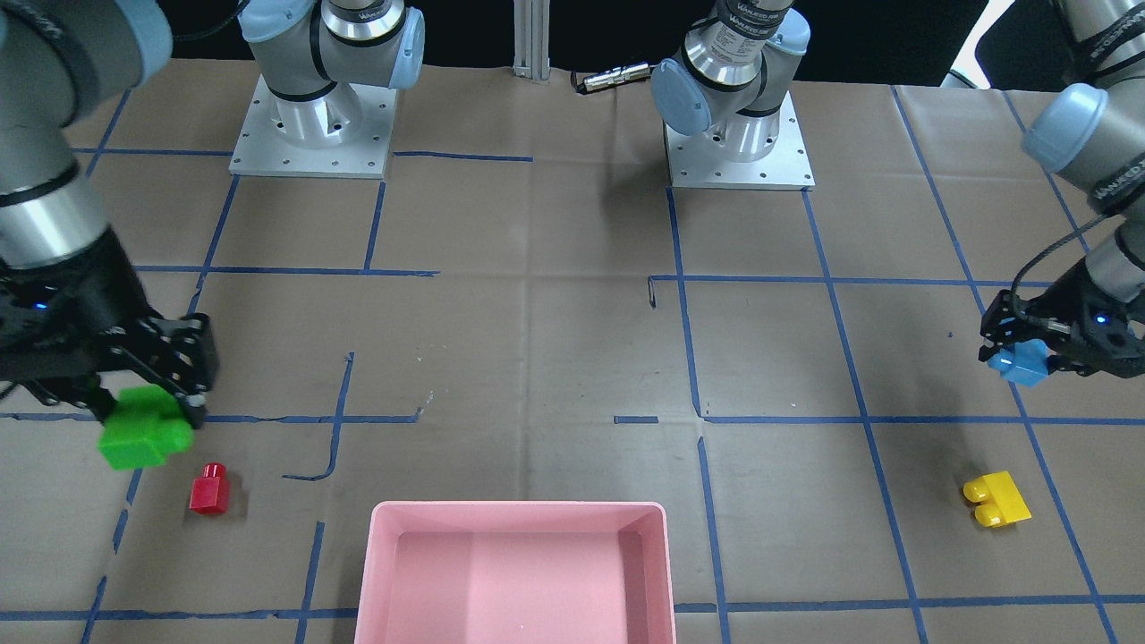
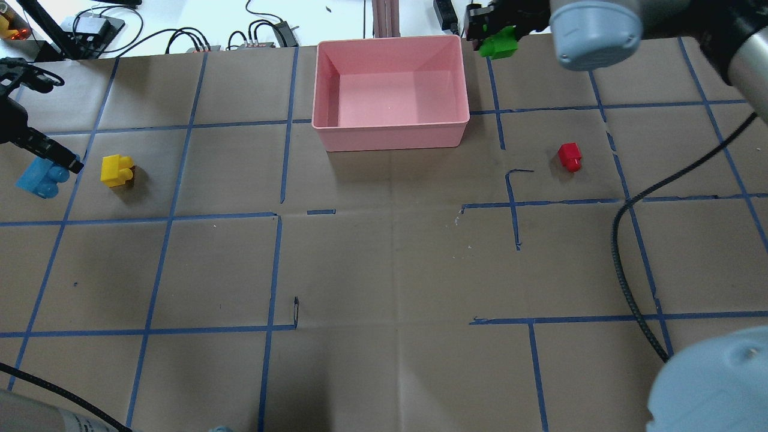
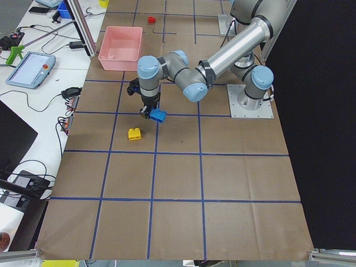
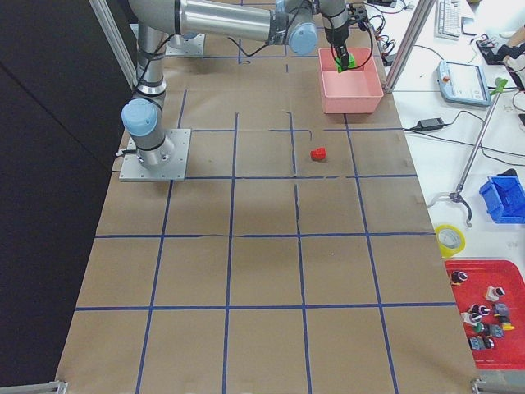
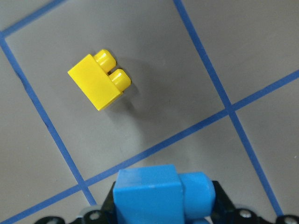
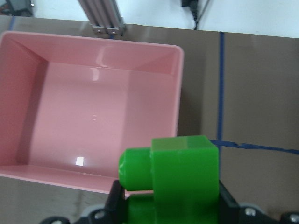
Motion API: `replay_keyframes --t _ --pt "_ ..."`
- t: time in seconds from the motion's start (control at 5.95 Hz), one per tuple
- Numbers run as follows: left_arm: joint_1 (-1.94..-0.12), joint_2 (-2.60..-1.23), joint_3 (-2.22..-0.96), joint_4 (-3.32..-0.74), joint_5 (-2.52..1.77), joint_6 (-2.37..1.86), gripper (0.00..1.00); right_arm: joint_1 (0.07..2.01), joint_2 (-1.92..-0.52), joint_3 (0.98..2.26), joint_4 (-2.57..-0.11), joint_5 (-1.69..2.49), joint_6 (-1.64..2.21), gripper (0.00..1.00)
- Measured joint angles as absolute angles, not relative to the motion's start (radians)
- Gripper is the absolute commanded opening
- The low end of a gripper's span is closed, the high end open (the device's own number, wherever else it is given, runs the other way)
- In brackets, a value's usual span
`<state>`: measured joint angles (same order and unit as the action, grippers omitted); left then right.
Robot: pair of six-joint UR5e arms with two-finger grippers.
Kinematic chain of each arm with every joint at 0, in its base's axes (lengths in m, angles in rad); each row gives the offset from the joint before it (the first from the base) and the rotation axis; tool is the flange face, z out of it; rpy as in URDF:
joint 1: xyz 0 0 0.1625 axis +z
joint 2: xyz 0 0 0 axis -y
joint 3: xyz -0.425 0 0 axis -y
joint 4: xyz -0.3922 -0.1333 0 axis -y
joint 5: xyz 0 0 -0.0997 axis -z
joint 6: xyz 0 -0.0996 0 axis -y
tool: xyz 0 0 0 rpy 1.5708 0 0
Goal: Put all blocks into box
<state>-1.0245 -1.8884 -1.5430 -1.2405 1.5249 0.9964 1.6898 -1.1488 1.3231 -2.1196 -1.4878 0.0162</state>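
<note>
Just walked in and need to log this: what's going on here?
The robot is gathering blocks into the pink box, now empty. Its right hand grips the green block near the box; its left hand grips the blue block farther off. The yellow block and red block lie on the table.

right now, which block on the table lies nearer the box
The red block; the yellow block lies farther from the pink box. The green block and blue block are gripped.
</note>
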Motion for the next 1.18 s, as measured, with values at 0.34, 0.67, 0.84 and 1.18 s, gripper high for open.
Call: replay_keyframes --t 0.34,0.67,0.84,1.18 --pt "-1.156 -1.970 -1.369 -1.310 1.522 0.735 0.21 1.779 -1.009 1.213 -2.132 -1.481 0.160 0.28" --pt "-1.283 -2.039 -1.258 -1.330 1.482 0.440 0.21 1.785 -0.952 1.191 -2.154 -1.484 0.176 0.99" --pt "-1.324 -2.064 -1.228 -1.334 1.449 0.311 0.21 1.782 -0.936 1.190 -2.193 -1.489 0.175 0.99" --pt "-1.402 -2.150 -1.120 -1.345 1.425 0.130 0.21 1.769 -0.943 1.201 -2.233 -1.498 0.156 0.99"
